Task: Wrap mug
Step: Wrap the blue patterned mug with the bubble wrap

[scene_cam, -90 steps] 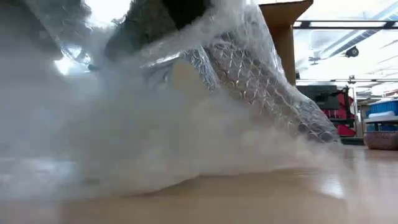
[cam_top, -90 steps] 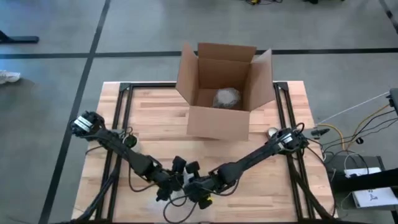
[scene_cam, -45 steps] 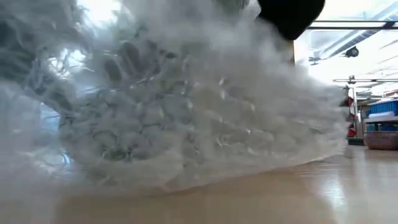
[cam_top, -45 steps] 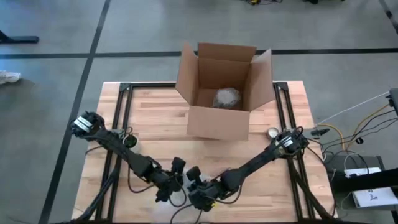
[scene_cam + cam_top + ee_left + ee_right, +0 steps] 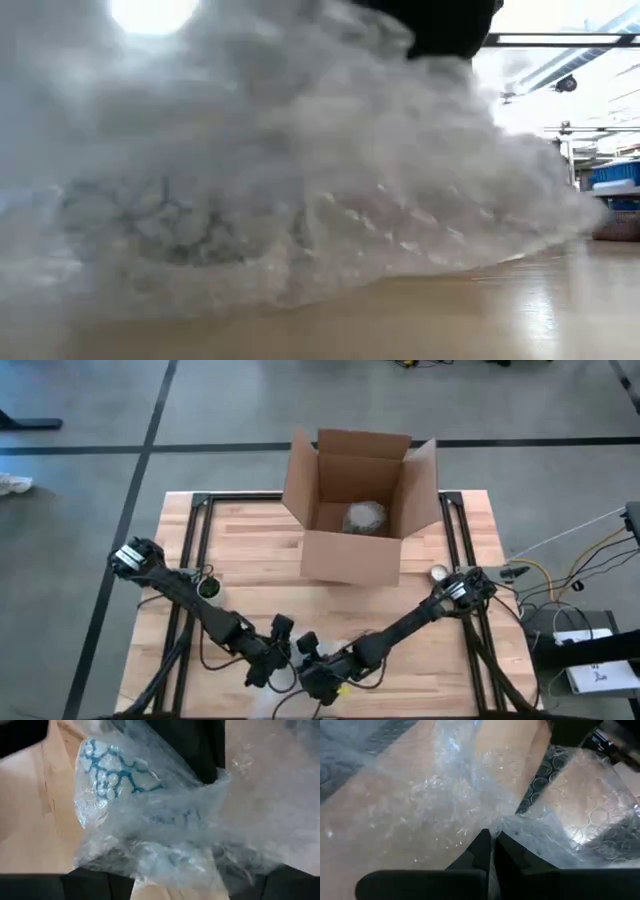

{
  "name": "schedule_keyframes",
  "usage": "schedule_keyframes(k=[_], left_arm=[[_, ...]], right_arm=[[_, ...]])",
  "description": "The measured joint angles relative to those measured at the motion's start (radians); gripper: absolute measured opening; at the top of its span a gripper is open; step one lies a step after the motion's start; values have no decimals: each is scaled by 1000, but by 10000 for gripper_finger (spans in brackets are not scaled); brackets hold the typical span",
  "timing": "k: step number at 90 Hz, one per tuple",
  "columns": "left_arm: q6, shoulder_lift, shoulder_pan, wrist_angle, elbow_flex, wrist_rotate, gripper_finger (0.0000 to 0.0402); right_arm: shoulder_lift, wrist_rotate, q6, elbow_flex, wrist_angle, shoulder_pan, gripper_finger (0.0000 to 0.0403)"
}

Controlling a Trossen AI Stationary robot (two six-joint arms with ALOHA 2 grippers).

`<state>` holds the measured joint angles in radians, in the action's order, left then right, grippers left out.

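1. I'm working at the near edge of the worktop (image 5: 240, 560), both arms stretched low and meeting over the bubble wrap (image 5: 300, 200). The right tool (image 5: 491, 851) has its fingers pressed together on a fold of the film, pinching it tight.
2. The left tool (image 5: 272, 660) sits just beside the right one; its fingers are spread apart, with film between them.
3. To do this step well, I'd keep the right pinch firm and pull the sheet taut across the bundle, no slack, while the left side steadies the load so it does not roll.
4. I'd keep the fold low against the wood so the loose flap tucks under rather than springing back.
5. The mug (image 5: 112, 770) is inside the wrap near the tools: pale, with a blue crackle pattern showing through the film. It looks partly covered, with film bunched loosely around it.
6. Behind, an open cardboard box (image 5: 360, 510) stands on the worktop with one wrapped bundle (image 5: 364, 517) already inside.
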<state>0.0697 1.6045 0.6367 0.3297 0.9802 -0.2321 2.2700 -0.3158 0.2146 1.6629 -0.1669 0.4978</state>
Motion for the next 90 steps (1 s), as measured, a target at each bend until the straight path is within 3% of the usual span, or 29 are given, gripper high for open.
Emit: schedule_keyframes(k=[34,65,90], left_arm=[[51,-50,0,42,1,-12,231],[199,7,5,-88,2,-22,207],[289,39,7,-162,3,-28,185]], right_arm=[[-2,38,-87,-62,92,-19,0],[-7,54,-114,-51,90,-16,0],[-3,-27,-118,-18,21,21,0]])
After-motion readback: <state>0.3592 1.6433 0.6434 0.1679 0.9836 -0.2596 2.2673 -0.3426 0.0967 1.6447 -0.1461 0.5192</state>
